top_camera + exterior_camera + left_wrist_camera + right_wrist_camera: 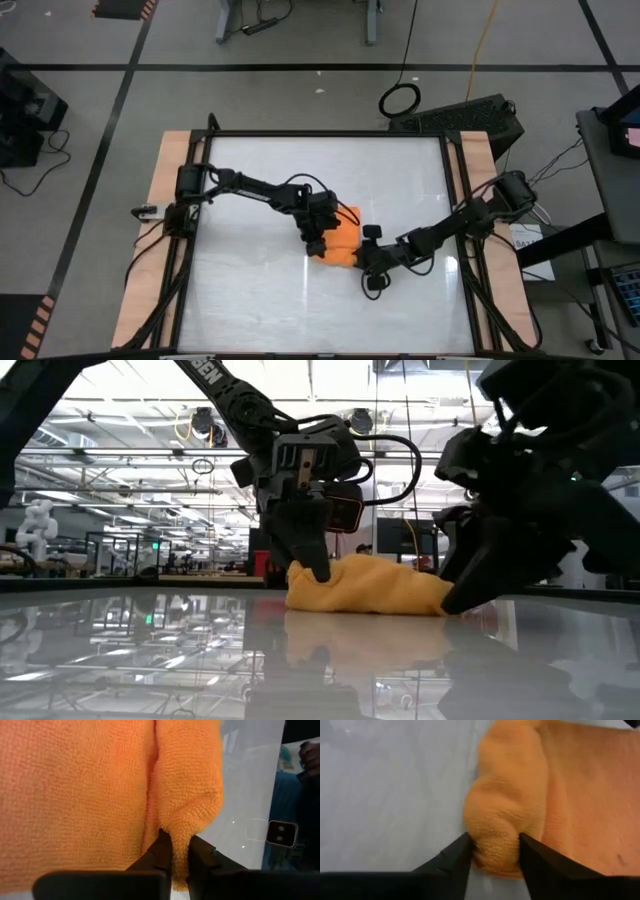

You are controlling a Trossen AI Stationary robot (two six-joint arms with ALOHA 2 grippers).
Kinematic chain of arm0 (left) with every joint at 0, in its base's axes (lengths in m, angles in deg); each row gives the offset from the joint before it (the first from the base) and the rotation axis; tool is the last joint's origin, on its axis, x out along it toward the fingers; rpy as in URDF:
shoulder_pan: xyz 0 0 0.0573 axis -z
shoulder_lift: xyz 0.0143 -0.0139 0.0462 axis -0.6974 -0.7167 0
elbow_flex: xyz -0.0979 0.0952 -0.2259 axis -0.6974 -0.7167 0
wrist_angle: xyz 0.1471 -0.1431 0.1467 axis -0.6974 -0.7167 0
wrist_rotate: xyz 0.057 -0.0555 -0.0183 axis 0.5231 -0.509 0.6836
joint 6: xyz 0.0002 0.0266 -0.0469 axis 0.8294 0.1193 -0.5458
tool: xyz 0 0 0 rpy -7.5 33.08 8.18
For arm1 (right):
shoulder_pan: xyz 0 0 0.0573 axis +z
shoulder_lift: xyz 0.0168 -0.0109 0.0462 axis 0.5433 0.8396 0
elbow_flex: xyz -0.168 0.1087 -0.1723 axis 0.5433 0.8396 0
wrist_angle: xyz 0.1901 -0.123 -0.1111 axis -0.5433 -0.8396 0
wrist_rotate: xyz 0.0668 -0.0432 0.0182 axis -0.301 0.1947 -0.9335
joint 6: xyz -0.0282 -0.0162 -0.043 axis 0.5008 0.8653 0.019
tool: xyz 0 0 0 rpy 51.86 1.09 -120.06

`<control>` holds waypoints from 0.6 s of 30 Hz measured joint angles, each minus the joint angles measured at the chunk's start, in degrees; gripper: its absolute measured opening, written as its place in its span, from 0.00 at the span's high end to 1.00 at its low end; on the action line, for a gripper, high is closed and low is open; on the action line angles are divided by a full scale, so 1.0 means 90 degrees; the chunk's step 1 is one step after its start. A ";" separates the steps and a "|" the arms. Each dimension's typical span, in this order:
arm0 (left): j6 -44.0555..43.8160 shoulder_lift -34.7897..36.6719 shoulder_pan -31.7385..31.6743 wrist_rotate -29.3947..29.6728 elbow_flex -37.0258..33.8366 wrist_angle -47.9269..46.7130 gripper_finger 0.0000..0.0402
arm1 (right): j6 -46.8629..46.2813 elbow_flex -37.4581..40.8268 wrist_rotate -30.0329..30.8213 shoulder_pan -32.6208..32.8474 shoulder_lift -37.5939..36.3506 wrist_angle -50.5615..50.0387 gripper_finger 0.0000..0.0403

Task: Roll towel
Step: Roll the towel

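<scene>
Left gripper [180,851] low at table centre, fingers pinched on towel [343,238] fold. Right gripper [495,851] opposite, fingers straddling towel's rolled end.

left arm covers the towel [345,238] at its 9 o'clock side from above, and the left wrist view crops most of it

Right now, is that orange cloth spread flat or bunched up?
Bunched up: the towel sits as a humped, folded heap, a fold pinched by the left gripper and another straddled by the right.
</scene>
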 joint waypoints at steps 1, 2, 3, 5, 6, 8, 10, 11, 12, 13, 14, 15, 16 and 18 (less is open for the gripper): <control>0.0050 0.0000 0.0014 0.0028 0.0000 -0.0016 0.90 | -0.0085 -0.0003 -0.0022 -0.0034 -0.0002 -0.0035 0.65; 0.0073 0.0000 0.0032 0.0043 0.0000 -0.0022 0.88 | -0.0179 -0.0010 -0.0051 -0.0063 -0.0002 -0.0072 0.69; 0.0077 0.0002 0.0048 0.0070 0.0000 -0.0027 0.86 | -0.0261 -0.0010 -0.0116 -0.0099 -0.0005 -0.0097 0.73; 0.0169 0.0045 0.0071 0.0090 0.0000 -0.0056 0.80 | -0.0443 -0.0008 -0.0395 -0.0177 -0.0007 -0.0151 0.83; 0.0246 0.0086 0.0072 0.0121 0.0000 -0.0095 0.76 | -0.0550 -0.0007 -0.0544 -0.0219 -0.0007 -0.0163 0.88; 0.0404 0.0174 0.0072 0.0153 0.0007 -0.0106 0.69 | -0.0749 -0.0002 -0.0776 -0.0281 -0.0010 -0.0161 0.96; 0.0578 0.0271 0.0049 0.0173 0.0007 -0.0297 0.64 | -0.0970 -0.0005 -0.1052 -0.0326 -0.0022 -0.0150 0.97; 0.0665 0.0333 0.0030 0.0177 0.0007 -0.0349 0.63 | -0.1076 -0.0005 -0.1190 -0.0368 -0.0022 -0.0154 0.96; 0.0756 0.0406 0.0014 0.0182 0.0007 -0.0462 0.62 | -0.1143 -0.0005 -0.1371 -0.0412 -0.0022 -0.0149 0.95; 0.0864 0.0477 0.0003 0.0193 0.0007 -0.0597 0.61 | -0.1226 -0.0003 -0.1570 -0.0459 -0.0024 -0.0138 0.94; 0.0977 0.0566 -0.0012 0.0198 0.0007 -0.0710 0.61 | -0.1296 -0.0002 -0.1772 -0.0517 -0.0024 -0.0137 0.94; 0.1086 0.0630 -0.0018 0.0219 0.0007 -0.0809 0.61 | -0.1360 -0.0002 -0.1985 -0.0565 -0.0024 -0.0139 0.94; 0.1200 0.0693 -0.0020 0.0260 0.0007 -0.0880 0.61 | -0.1433 -0.0001 -0.2199 -0.0613 -0.0023 -0.0138 0.95; 0.1403 0.0873 -0.0018 0.0373 0.0000 -0.1076 0.61 | -0.1550 0.0002 -0.2516 -0.0712 -0.0019 -0.0130 0.96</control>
